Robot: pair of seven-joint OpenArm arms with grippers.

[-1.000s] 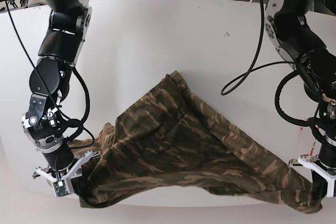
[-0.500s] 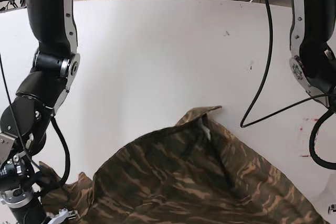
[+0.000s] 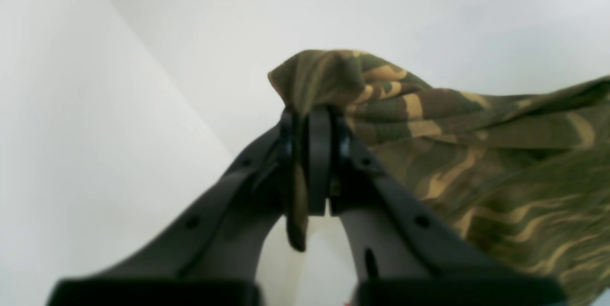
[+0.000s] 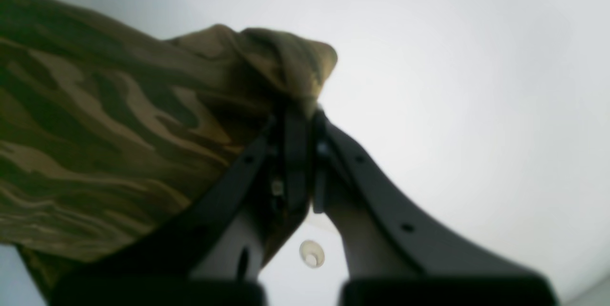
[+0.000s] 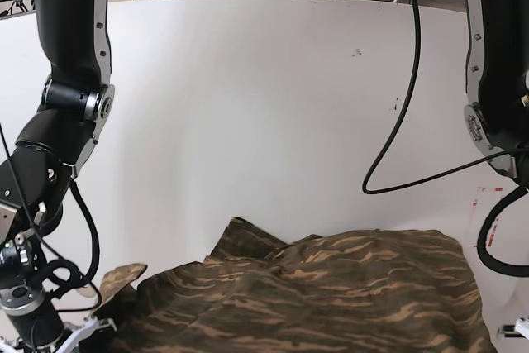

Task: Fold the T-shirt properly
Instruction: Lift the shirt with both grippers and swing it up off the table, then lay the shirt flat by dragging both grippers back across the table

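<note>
A: Two grippers, and both are squeezed tight on cloth. The left gripper (image 3: 312,120) is pinching a bunched corner of the soft camouflage T-shirt (image 5: 331,295) in green, brown and tan. The cloth pokes out above its tips, and a thin strip hangs down between the black fingers (image 3: 319,163).

B: And the other one?

A: The right gripper (image 4: 298,122) is clamped on another bunched corner of the shirt. From that gripper the cloth spreads away to one side, and from the left gripper it spreads the other way.

B: Where is the shirt, then?

A: In the base view it is stretched between the two arms, low at the near edge of the curved white worktop (image 5: 264,97). One small flap sticks out just beside the right arm (image 5: 50,163). The gripper tips themselves are out of that view. The left arm (image 5: 496,80) stands at the far side of the cloth.
</note>
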